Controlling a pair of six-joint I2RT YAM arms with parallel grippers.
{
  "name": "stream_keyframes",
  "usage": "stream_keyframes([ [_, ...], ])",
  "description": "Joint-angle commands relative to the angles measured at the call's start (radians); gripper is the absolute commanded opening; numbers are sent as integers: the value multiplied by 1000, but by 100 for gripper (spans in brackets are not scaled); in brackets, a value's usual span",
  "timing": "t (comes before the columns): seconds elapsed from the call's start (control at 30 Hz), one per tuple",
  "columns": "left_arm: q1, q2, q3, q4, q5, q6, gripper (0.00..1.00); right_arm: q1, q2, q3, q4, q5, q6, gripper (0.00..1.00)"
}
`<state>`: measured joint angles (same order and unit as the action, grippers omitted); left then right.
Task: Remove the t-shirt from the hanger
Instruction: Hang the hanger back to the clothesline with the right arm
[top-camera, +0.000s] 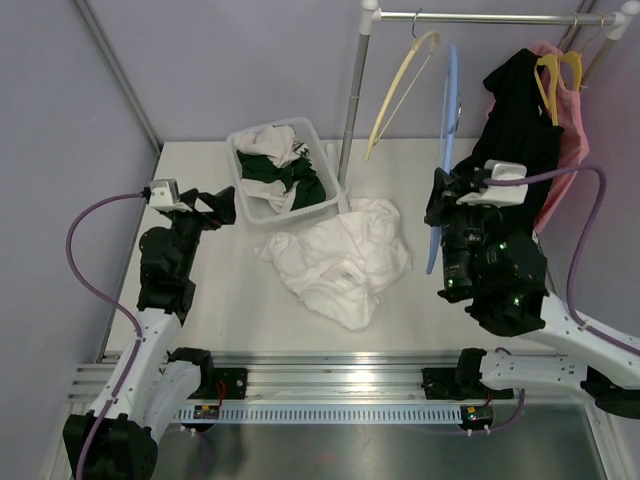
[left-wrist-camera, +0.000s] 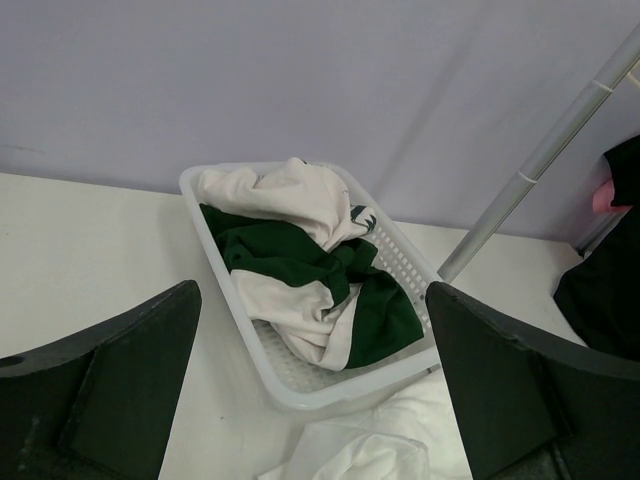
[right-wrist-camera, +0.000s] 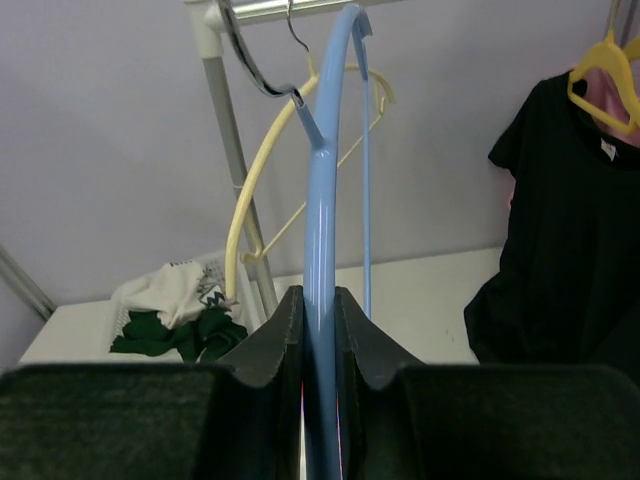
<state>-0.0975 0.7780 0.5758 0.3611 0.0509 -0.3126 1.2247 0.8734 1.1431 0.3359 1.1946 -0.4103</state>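
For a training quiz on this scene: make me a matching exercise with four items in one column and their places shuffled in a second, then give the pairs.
1. blue hanger
2. white t-shirt
3. black t-shirt
4. cream hanger

A. hanging bare on the rail
B. heaped on the table
C. clamped in the right end effector
D. draped on a yellow hanger

Pairs: 1-C, 2-B, 3-D, 4-A

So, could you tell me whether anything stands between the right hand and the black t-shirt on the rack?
Nothing visible does: the black t-shirt hangs to the right of the right hand with open space between. That hand is shut on the blue hanger, though.
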Motion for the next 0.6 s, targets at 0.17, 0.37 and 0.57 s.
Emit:
stream_keyframes([
  [0.17, -5, 9, 6, 98, 20, 35, 99, -284, 75, 173, -463, -120, 378, 0],
  [0.37, -5, 17, 6, 101, 21, 38, 99, -460, 176, 294, -650, -289, 522, 0],
  [0.57, -8, 23, 2, 104, 21, 37, 99, -640, 286, 434, -751, -513, 590, 0],
])
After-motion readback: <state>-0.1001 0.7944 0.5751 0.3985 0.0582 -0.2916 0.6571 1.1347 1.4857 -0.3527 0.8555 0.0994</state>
